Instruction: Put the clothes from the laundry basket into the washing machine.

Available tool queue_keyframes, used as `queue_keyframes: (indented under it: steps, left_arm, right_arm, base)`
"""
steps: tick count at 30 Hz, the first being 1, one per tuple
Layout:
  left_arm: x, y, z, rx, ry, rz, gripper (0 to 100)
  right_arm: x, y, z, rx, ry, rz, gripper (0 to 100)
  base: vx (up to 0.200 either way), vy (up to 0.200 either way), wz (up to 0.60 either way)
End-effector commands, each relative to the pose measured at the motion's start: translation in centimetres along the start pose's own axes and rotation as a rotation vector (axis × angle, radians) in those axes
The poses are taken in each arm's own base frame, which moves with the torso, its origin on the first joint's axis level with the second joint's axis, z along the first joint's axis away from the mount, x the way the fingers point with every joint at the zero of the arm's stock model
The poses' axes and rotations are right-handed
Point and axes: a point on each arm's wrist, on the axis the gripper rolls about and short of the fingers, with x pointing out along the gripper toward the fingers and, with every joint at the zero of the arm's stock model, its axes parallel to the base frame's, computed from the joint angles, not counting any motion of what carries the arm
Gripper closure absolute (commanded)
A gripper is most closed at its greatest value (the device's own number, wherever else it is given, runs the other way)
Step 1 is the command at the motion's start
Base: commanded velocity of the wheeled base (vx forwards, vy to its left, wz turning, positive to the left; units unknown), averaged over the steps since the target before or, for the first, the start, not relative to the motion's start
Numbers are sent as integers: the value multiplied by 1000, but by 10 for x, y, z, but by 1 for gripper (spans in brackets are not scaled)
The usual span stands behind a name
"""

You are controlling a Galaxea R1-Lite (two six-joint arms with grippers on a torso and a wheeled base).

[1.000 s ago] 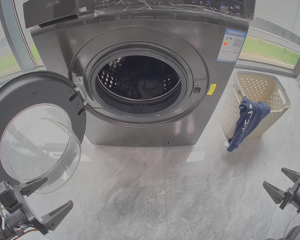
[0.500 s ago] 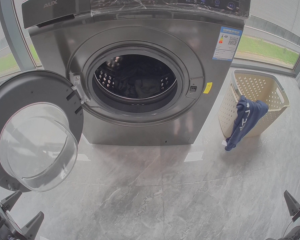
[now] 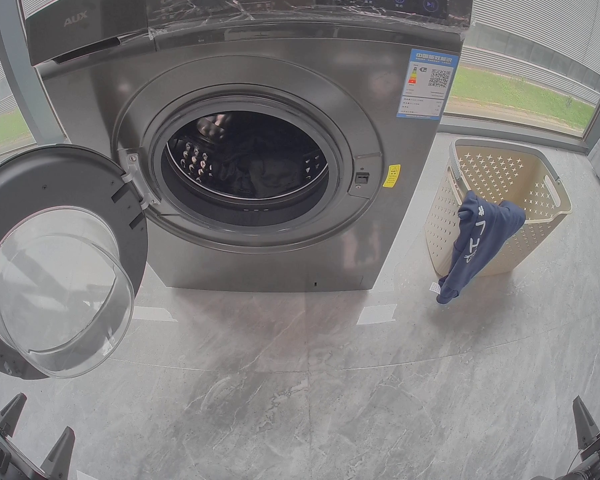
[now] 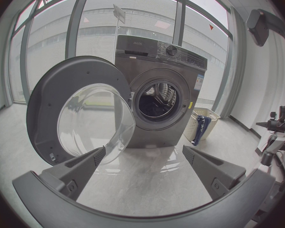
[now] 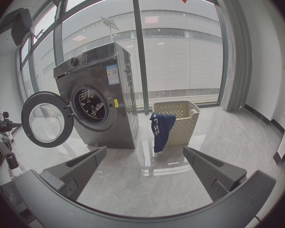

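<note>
The silver washing machine stands ahead, its round door swung open to the left. Dark clothes lie inside the drum. To the machine's right sits the cream laundry basket, with a navy blue garment draped over its near rim and hanging down to the floor. My left gripper is open and empty at the bottom left, close to the door. My right gripper is open and empty at the bottom right, well short of the basket. The garment faces the right wrist camera across the floor.
Grey tiled floor spreads between me and the machine. Large windows and a ledge run behind the basket. The open door juts out over the floor on the left.
The whole picture has shifted left, so the camera has moved. Both grippers have dropped back toward the bottom corners. The garment and basket have stayed in place.
</note>
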Motion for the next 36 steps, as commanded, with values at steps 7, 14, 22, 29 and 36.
queue_keyframes:
  steps: [7,14,22,29,36]
  left_arm:
    - [-7,-1,-11,68,-47,150,0]
    - [-8,-1,-15,79,11,159,0]
    - [-7,-1,-16,52,7,170,0]
    - [-7,-1,-16,48,6,172,0]
    - [-7,-1,-16,48,6,172,0]
  right_arm:
    - [-3,-2,-10,-16,-3,-84,0]
    - [-3,-2,-10,-30,5,-77,0]
    - [-3,-2,-10,-30,5,-77,0]
    - [-3,-2,-10,-30,5,-77,0]
    - [-3,-2,-10,-30,5,-77,0]
  base:
    - [0,0,0]
    - [0,0,0]
    - [0,-125,0]
    - [0,-200,0]
    - [0,-200,0]
